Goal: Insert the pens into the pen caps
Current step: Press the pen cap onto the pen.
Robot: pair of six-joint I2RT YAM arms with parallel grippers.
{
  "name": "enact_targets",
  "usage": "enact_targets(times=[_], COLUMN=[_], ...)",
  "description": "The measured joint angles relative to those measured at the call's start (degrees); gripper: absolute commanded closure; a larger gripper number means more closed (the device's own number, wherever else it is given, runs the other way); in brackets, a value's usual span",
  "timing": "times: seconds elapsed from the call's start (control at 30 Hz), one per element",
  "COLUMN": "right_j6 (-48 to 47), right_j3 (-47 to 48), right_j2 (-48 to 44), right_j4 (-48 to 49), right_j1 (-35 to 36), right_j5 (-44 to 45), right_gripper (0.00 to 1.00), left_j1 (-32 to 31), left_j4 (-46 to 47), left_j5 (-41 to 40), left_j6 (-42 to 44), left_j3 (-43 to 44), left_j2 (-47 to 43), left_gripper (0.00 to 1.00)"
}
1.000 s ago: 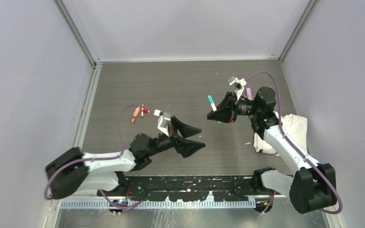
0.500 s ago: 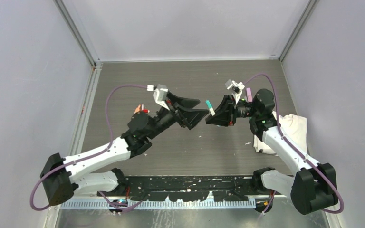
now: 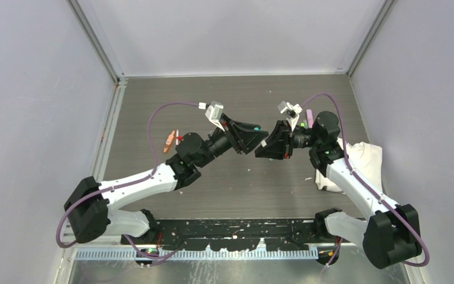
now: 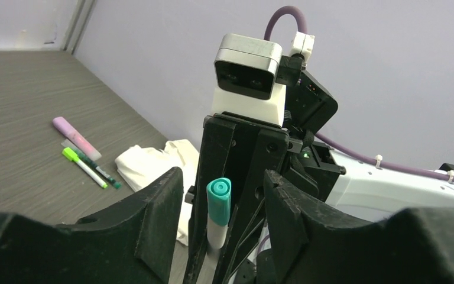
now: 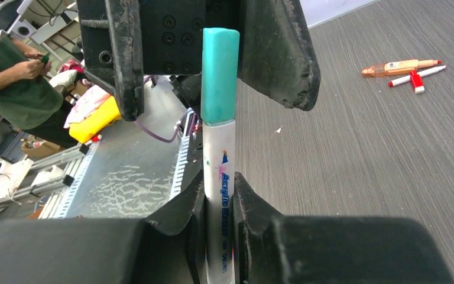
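My right gripper (image 5: 219, 186) is shut on the white body of a pen (image 5: 220, 160), held in the air with its teal cap (image 5: 220, 77) pointing up. My left gripper (image 4: 221, 189) faces it head-on. Its jaws stand apart on either side of that teal cap (image 4: 219, 201), with a gap showing on each side. In the top view the left gripper (image 3: 259, 131) and the right gripper (image 3: 267, 144) meet tip to tip above the table's middle. A pink-purple pen (image 4: 75, 136) lies beside a bright green pen (image 4: 84, 167) and a dark green pen (image 4: 97, 171).
A crumpled white cloth (image 3: 363, 160) lies at the right by the right arm. An orange pen (image 5: 399, 66), a red-tipped white pen (image 5: 425, 73) and a red cap (image 5: 415, 81) lie at the left of the table (image 3: 224, 106). Grey walls close in three sides.
My left arm has swung up and to the right to meet the right gripper, and its jaws have narrowed around the teal cap. The right gripper has kept its hold on the pen and barely shifted.
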Motion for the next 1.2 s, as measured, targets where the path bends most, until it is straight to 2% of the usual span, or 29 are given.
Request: enact_targets(times=[0.13,0.27,0.3,0.57,0.8,0.9,1.0,1.1,1.2], right_j6=[-0.48,-0.63,-0.72,-1.07,-4.50,-14.71,-22.16,-22.10,-12.31], right_j3=[0.00,0.00,0.02,0.98,5.53,9.92,14.10,13.90,9.60], right_j2=[0.00,0.00,0.00,-0.13,-0.35,-1.49,-2.10,-3.50,-3.41], right_j4=[-0.76,-1.27,-1.27,-4.13,-14.14,-30.73,-41.11,-40.54,-27.82], right_j1=[0.00,0.00,0.00,0.26,0.48,0.35,0.46,0.50,0.04], right_j5=[0.00,0.00,-0.28,-1.25,-2.49,3.23,8.31,7.04,3.52], right_gripper=[0.99,0.99,0.99,0.99,0.99,0.99,0.99,0.99,0.99], left_j1=[0.00,0.00,0.02,1.18,5.77,5.77,2.73,0.24,0.68], left_j4=[1.55,2.21,2.14,3.48,10.01,3.61,-9.35,-11.58,-5.46], left_j5=[0.04,0.24,0.15,5.14,19.43,16.85,7.26,4.26,7.39], left_j6=[-1.03,-1.53,-1.62,-0.96,-5.75,-3.23,1.40,3.45,1.92], left_j3=[0.00,0.00,0.00,0.20,1.22,1.46,4.63,5.77,5.40], left_j2=[1.16,1.51,1.51,2.40,5.31,3.04,-0.81,-1.86,0.72], left_gripper=[0.60,0.95,0.99,0.99,0.99,0.99,0.99,1.00,1.00])
